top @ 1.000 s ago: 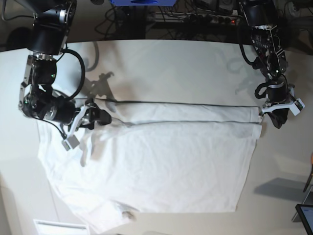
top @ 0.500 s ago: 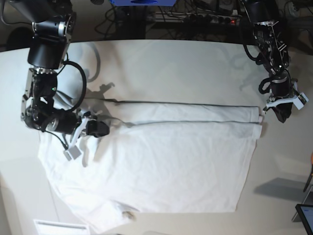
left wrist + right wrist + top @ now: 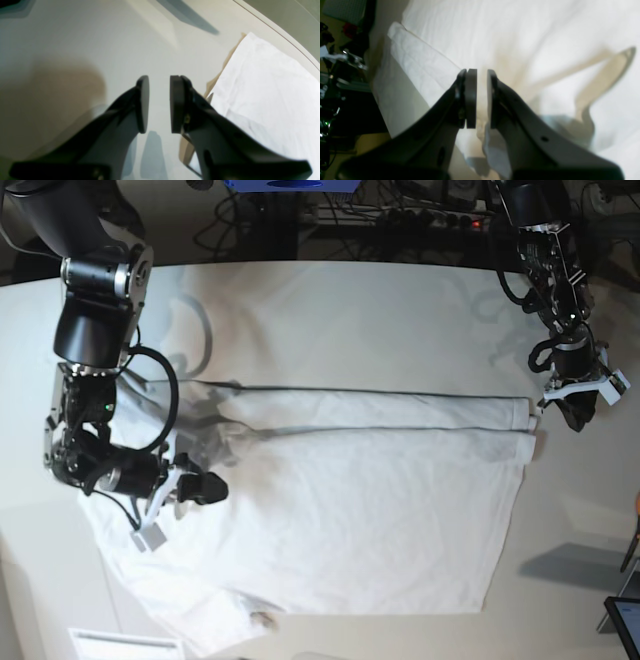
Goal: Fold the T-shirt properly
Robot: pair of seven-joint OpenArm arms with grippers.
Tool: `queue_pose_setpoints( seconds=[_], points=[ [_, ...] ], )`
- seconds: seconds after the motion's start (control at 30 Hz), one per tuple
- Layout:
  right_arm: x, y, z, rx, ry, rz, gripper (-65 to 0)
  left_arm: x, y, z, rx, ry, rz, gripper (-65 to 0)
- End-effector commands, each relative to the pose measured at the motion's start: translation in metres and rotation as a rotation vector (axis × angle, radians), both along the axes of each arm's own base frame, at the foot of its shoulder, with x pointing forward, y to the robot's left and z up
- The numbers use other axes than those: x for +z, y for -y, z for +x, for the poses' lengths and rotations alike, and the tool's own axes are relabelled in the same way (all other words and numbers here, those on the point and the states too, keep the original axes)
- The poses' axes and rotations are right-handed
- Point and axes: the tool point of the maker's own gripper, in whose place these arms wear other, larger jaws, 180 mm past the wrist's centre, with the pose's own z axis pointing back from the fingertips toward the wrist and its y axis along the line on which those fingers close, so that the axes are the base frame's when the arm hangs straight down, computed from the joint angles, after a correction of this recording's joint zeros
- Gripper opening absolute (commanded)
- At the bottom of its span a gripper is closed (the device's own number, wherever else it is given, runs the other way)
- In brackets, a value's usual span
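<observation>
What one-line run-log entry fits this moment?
stage: T-shirt partly folded, flat on table | left pincer: open, empty, beside T-shirt | right pincer: over T-shirt, grip unclear

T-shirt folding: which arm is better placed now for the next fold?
Probably the right. Its hand hovers directly over the T-shirt near a sleeve, while the left hand is over bare table, beside the hem corner, holding nothing.

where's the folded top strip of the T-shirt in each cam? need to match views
Base: folded strip runs across the middle, between the right gripper and left gripper.
Left wrist: only its end shows, at the right, beside the open fingers.
Right wrist: strip runs from upper left toward the fingers.
Shared landmark: the T-shirt's folded edge on the white tabletop.
</observation>
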Motion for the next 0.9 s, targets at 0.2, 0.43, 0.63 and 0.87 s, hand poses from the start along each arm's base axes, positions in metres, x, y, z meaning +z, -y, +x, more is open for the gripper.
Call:
queue_pose_setpoints(
  seconds=[0.2, 0.43, 0.63, 0.87],
  points=[
    [0.016, -0.017, 0.008, 0.048, 0.076, -0.004, -56.0, 0.03, -0.004, 0.006, -0.013, 0.071, 0.055, -50.4],
    [0.077, -0.009, -0.014, 0.017, 0.297, -0.105, -27.6, 0.027, -0.002, 0.006, -0.016, 0.064, 0.052, -50.4],
    [0.044, 0.009, -0.039, -0.042, 0.157, -0.143, -21.9, 0.026, -0.002, 0.006, -0.018, 0.061, 0.053, -50.4],
    [0.038, -0.006, -0.063, 0.06, 0.22, -0.311, -26.3, 0.027, -0.001, 0.006, -0.031, 0.035, 0.103, -50.4]
  ],
)
